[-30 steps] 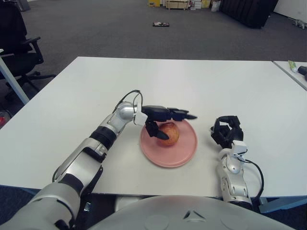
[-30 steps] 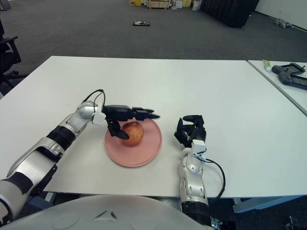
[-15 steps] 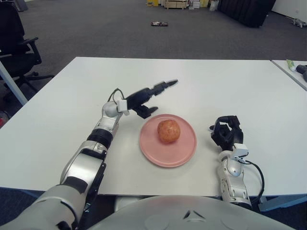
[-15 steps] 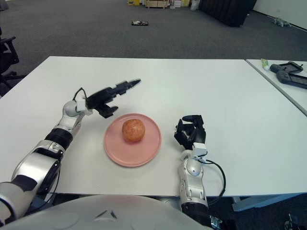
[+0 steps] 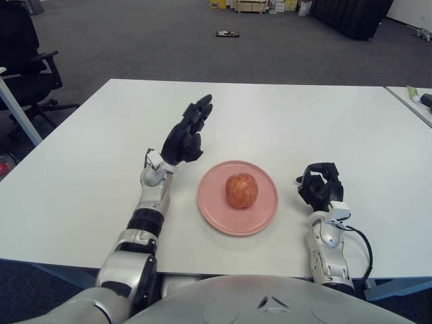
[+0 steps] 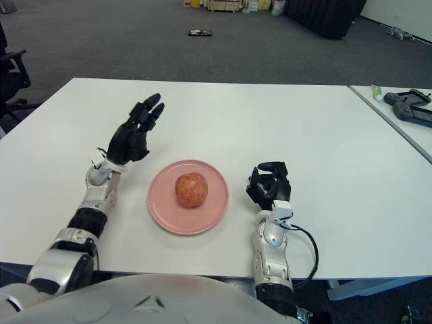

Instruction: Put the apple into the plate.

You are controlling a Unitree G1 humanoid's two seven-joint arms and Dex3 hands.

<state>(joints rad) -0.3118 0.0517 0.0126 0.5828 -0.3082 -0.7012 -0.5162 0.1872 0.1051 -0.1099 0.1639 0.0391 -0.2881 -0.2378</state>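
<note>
White table, matte, straight-edged, filling most of both eye views. Beyond its far edge, dark grey carpet floor. Black office chair off the table's 10 o'clock corner. Small dark flat object lay on the carpet at 12 o'clock, too far off to identify. Pale boxes and a dark bulky mass along the back of the room. A second white table stood at 2 o'clock, apart from the first by a narrow gap, carrying a black device and a small green-tipped item.

Pink plate sat near the table's near edge, centre. Apple, red-yellow, rested in the plate, roughly at its middle, stem end up. Nothing lay over or against it.

Left hand was raised above the table at 10 o'clock from the plate, clear of the rim, fingers extended and held close together, pointing to 1 o'clock, holding nothing. Silver forearm ran back toward 7 o'clock.

Right hand showed just beside the plate at 3 o'clock, fingers curled inward on nothing. A black cable looped from its wrist.
</note>
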